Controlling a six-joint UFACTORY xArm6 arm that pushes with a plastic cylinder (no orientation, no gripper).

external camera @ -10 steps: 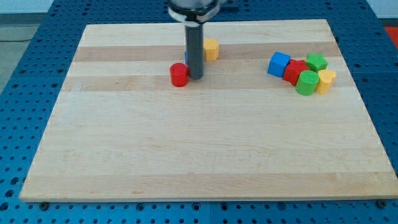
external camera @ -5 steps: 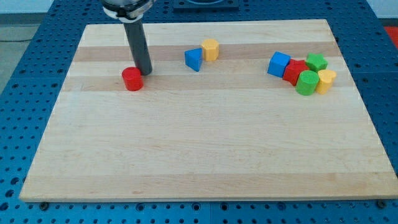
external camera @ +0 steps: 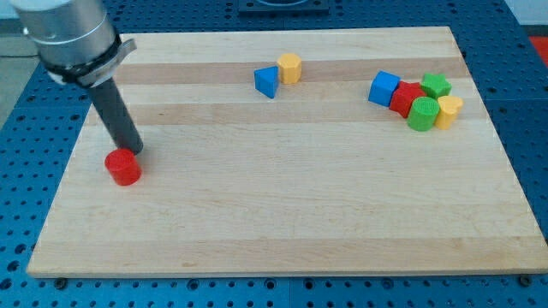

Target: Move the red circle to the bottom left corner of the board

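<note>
**Red circle at the left edge, partway down the table**

The red circle [external camera: 124, 167] sits near the left edge of the wooden table [external camera: 282, 222], a little below the middle of the frame's height and well short of the lower left corner. My tip [external camera: 133, 152] rests just above and to the right of it, touching or nearly touching its upper right rim. The dark rod slants up toward the upper left of the frame, where the grey arm body fills the corner. The tool is a plain rod with nothing to spread or pinch; it holds nothing.

In the upper middle of the frame a blue triangular block [external camera: 266, 81] lies just beside a yellow block [external camera: 290, 68], the yellow one up and to the right. At the upper right a cluster sits packed together: a blue cube [external camera: 384, 88], a red block [external camera: 406, 97], a green block [external camera: 437, 85], a green cylinder [external camera: 422, 114] and a yellow block [external camera: 449, 110]. Both groups are well apart from the red circle.
</note>
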